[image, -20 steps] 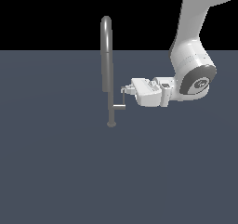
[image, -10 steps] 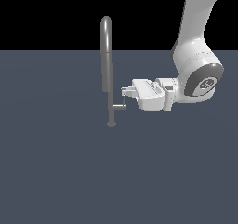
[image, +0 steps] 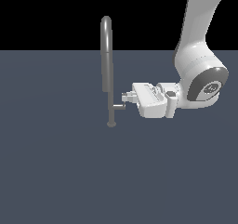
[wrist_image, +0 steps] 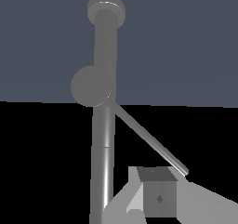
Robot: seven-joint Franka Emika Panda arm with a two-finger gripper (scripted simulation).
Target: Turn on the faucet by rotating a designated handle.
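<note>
The faucet [image: 108,69] is a tall grey pipe with a gooseneck top on a small round base [image: 111,123]. It also shows in the wrist view [wrist_image: 104,139]. The handle [image: 119,106] is a short stub low on the pipe. In the wrist view its thin rod [wrist_image: 148,137] slants away from the pipe. My gripper [image: 125,96] lies level on the exterior view's right of the pipe, just above the stub. Its fingers [wrist_image: 158,197] sit close together right by the rod's end. I cannot tell whether they touch the rod.
A flat dark grey-blue floor [image: 60,172] spreads around the faucet. My white arm [image: 197,56] comes down from the exterior view's upper right. Nothing else stands in view.
My gripper has sunk a little toward the handle stub, and the arm's elbow has shifted slightly to the exterior view's right. The faucet pipe has not moved.
</note>
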